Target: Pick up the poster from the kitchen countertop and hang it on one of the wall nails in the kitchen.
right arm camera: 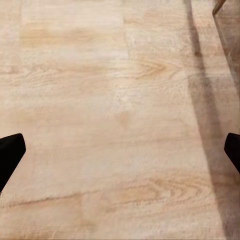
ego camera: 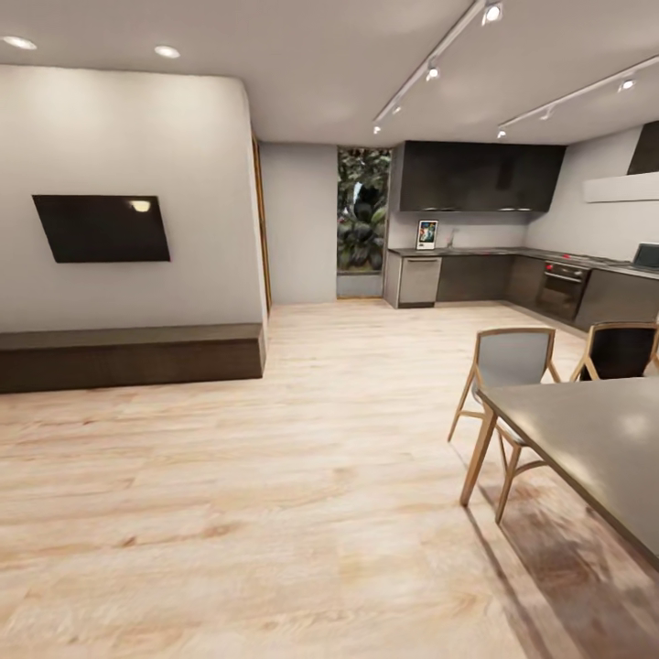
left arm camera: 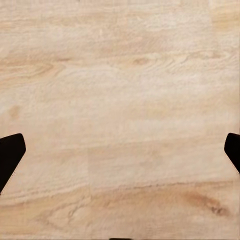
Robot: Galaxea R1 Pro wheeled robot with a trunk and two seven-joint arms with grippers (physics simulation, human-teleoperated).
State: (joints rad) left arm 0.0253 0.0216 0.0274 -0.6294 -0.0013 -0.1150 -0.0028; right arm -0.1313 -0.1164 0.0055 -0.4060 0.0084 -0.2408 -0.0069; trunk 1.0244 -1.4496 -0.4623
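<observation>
Two tools hung over bare wood floor (left arm camera: pixel 120 100), the left tool (left arm camera: pixel 120 152) and right tool (right arm camera: pixel 120 152) each with dark fingers spread wide, pinching nothing. Far across the room, the poster (ego camera: pixel 426 234) stood upright on the kitchen tabletop (ego camera: pixel 476 251), under dark upper cabinets (ego camera: pixel 476 176). A dining table (ego camera: pixel 595 448) with chairs (ego camera: pixel 508 366) sat near right.

Left claw (left arm camera: pixel 120 150) and right claw (right arm camera: pixel 120 150) both point down at the wood floor (left arm camera: pixel 120 75), fingers spread wide, holding nothing.
</observation>
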